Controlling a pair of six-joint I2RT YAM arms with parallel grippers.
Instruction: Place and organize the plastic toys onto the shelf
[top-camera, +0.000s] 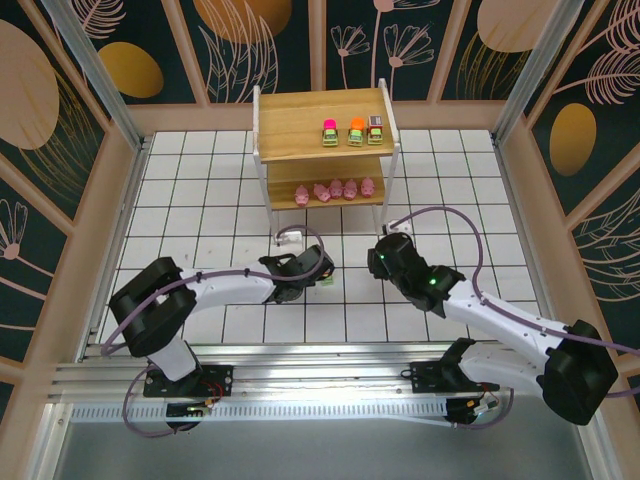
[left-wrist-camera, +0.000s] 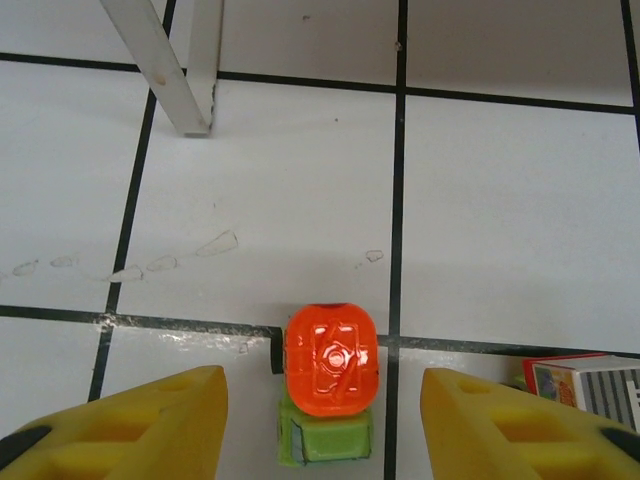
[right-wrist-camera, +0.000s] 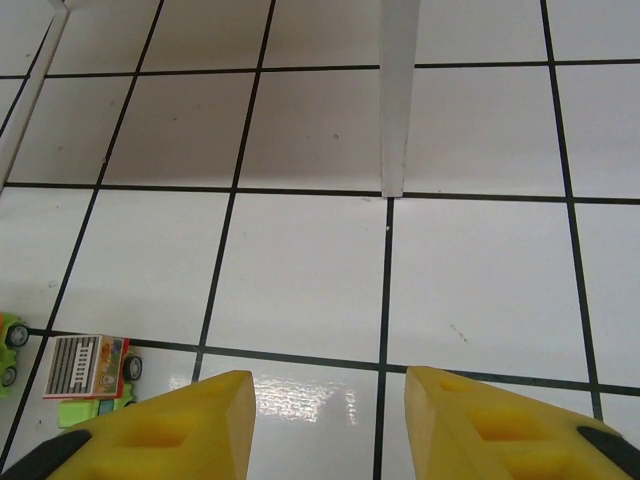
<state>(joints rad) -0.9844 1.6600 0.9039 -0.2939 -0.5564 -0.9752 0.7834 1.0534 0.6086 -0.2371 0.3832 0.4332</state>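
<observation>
The wooden shelf (top-camera: 300, 128) stands at the back of the table. Its upper tier carries three green toys topped magenta (top-camera: 327, 132), orange (top-camera: 355, 131) and grey (top-camera: 376, 130). Several pink pig toys (top-camera: 336, 189) line the lower tier. My left gripper (left-wrist-camera: 322, 385) is open over the tiles, straddling an orange-topped green toy (left-wrist-camera: 331, 360) with a gap on either side. A grey-topped toy (left-wrist-camera: 590, 380) lies just right of its right finger. My right gripper (right-wrist-camera: 330, 385) is open with only bare tile between its fingers. That grey-topped toy (right-wrist-camera: 88, 368) sits to its left.
A white shelf leg (left-wrist-camera: 165, 65) stands ahead and left of the left gripper. Another leg (right-wrist-camera: 398, 100) stands straight ahead of the right gripper. A green toy's edge (right-wrist-camera: 8, 345) shows at the far left. Wooden walls (top-camera: 115, 200) ring the tiled table.
</observation>
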